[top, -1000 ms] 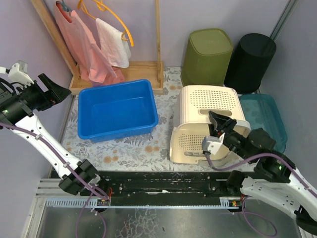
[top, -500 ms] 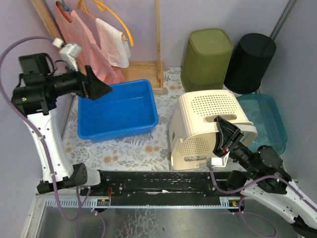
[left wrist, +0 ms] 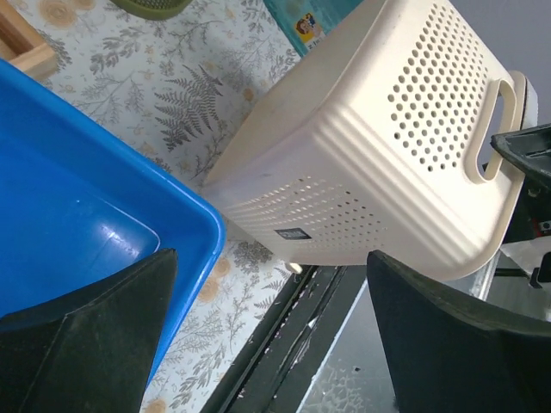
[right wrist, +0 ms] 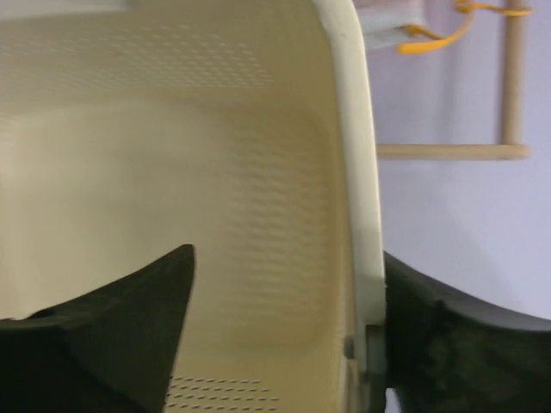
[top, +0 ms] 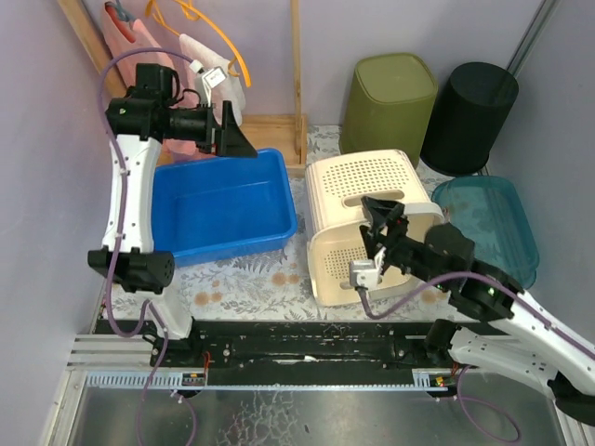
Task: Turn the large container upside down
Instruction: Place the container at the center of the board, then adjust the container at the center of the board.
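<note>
The large container is a cream perforated basket. It lies tipped on its side on the floral mat, a handle slot facing up and its mouth turned toward my right arm. My right gripper stands open astride the basket's rim, one finger inside the basket and one outside. My left gripper hangs open and empty over the far edge of the blue tub, well left of the basket. In the left wrist view the gripper looks down on the basket.
A blue tub sits left of the basket, with its corner below the left fingers. A teal tub lies to the right. An olive bin and a black bin stand behind. A wooden clothes rack fills the back left.
My right gripper has opened on the basket's rim, and the basket has shifted left. My left arm has swung in from the far left to above the blue tub.
</note>
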You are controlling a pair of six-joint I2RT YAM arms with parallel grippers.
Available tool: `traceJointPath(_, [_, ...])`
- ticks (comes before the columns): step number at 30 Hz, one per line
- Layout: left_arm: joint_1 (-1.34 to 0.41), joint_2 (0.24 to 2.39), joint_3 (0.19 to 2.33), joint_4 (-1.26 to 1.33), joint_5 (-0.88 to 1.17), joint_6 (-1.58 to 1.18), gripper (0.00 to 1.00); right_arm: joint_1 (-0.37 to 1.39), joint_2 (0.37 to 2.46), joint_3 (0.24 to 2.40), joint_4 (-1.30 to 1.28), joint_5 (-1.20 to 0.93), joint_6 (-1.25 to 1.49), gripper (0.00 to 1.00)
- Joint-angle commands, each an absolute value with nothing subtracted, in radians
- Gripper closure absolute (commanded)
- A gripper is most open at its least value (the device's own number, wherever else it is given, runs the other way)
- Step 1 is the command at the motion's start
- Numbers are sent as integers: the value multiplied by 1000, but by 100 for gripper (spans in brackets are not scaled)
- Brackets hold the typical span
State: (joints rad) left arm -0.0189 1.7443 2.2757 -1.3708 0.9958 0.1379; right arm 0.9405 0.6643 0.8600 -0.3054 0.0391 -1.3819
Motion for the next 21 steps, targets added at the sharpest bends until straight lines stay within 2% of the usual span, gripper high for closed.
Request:
traceJointPath(1, [-30,1783,2280,-1328,1074,130,9,942,841,953,-835,-5,-1127,8])
traceJointPath(2, [-31,1771,2236,-1326,1108,149,9,943,862,986,-856,-9,-1117,7])
traceJointPath(3, [-34,1743,2183,-1330,1132,187,9,943,894,1033,-888,-14,-1097,13])
traceJointPath(4, [-37,1701,2125,-1324,1131,210,9,942,934,1104,-915,-14,-1061,25])
traceJointPath(5, [-39,1648,2050,-1273,1114,204,9,941,999,1155,-936,-10,-1018,42])
traceJointPath(6, [-39,1576,1974,-1198,1076,175,9,941,1044,1206,-954,0,-973,51])
traceJointPath(7, [-39,1507,1892,-1106,1020,141,8,942,1091,1247,-970,6,-948,54])
traceJointPath(9, [-39,1366,1790,-1015,927,131,6,943,1158,1299,-959,51,-923,68])
traceJointPath(13, [-39,1287,1756,-1061,809,175,6,943,1230,1310,-894,153,-941,80])
traceJointPath(16, [-39,1240,1712,-1098,763,222,8,943,1242,1285,-839,182,-940,98])
traceJointPath(18, [-39,1189,1668,-1101,748,243,10,941,1269,1299,-788,243,-893,100])
traceJointPath(21, [-39,1121,1615,-1067,687,232,11,928,1371,1475,-857,258,-773,100])
